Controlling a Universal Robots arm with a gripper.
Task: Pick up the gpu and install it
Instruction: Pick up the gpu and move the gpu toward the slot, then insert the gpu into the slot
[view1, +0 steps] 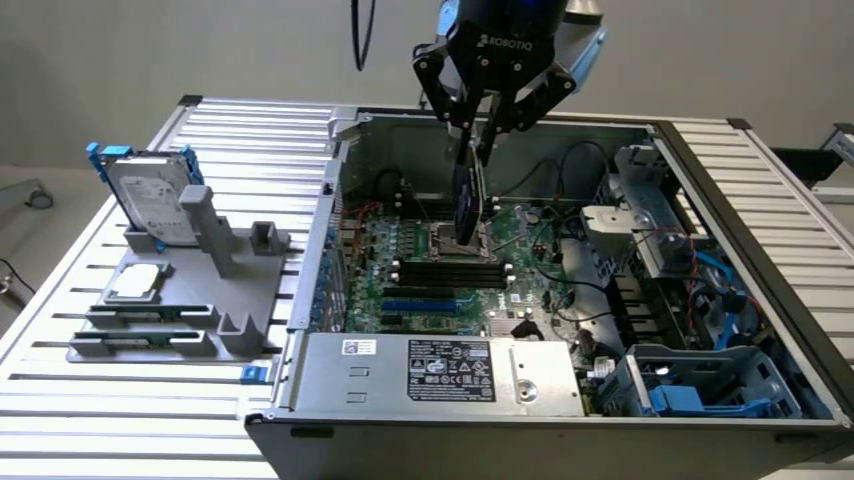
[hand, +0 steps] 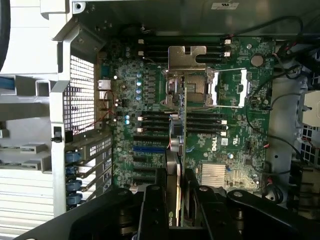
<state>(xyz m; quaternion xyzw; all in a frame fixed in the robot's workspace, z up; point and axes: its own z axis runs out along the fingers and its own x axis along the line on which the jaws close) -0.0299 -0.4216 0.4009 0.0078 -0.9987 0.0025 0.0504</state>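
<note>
Gripper (view1: 478, 128) check: pinching the gpu (view1: 467, 195) by its upper edge.
Holding fingers (hand: 150, 210) partway closed against both faces of the card; hanging it upright, edge-on, over the motherboard (view1: 527, 285) by the CPU socket (hand: 192, 90), inside the open case (view1: 534, 445).

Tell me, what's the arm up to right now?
Gripper shut on gpu. Held on edge above motherboard, not seated. No cable across the blue slot.
</note>
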